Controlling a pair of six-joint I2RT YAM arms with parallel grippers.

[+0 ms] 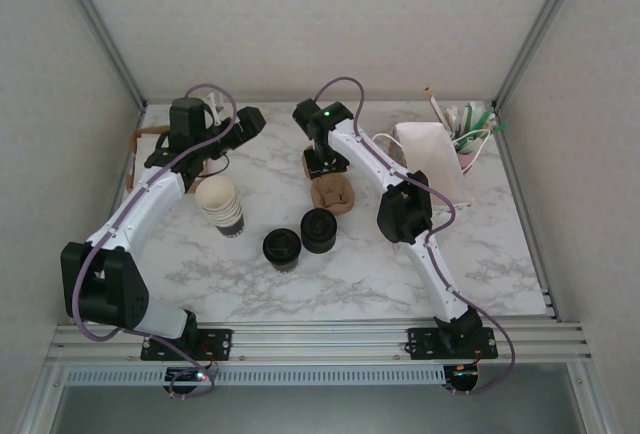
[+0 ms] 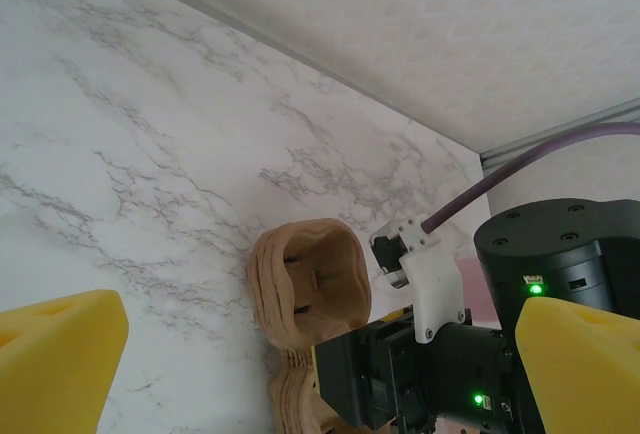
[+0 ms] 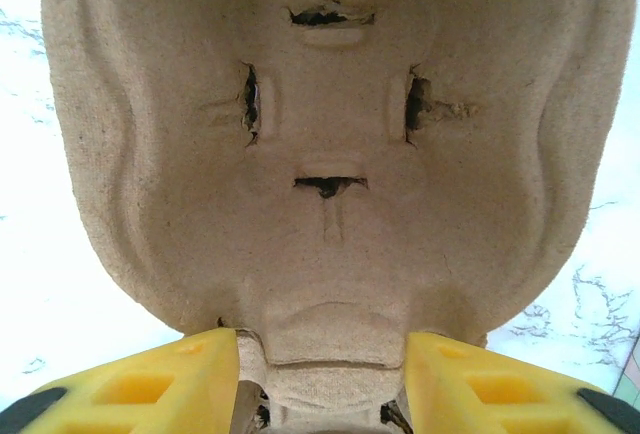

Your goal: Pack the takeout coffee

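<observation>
A small cup under a round black lid (image 1: pixel 282 248) stands mid-table; from above its wall is hidden, so I take it for the takeout coffee. My right gripper (image 1: pixel 322 166) (image 3: pixel 322 379) is part open around the middle ridge of a brown pulp cup carrier (image 3: pixel 330 154), with a yellow finger on each side. In the left wrist view that carrier (image 2: pixel 308 282) still lies on the carrier stack (image 2: pixel 295 399), with the right gripper's black body just in front. My left gripper (image 1: pixel 248 122) (image 2: pixel 320 354) hangs wide open at the back left with nothing between its fingers.
A squat black stack of lids (image 1: pixel 319 229) sits next to the lidded cup, and a stack of cream cups (image 1: pixel 220 204) to their left. A brown open box is at the back left. A white paper bag and a pink utensil cup (image 1: pixel 466 154) stand at the back right.
</observation>
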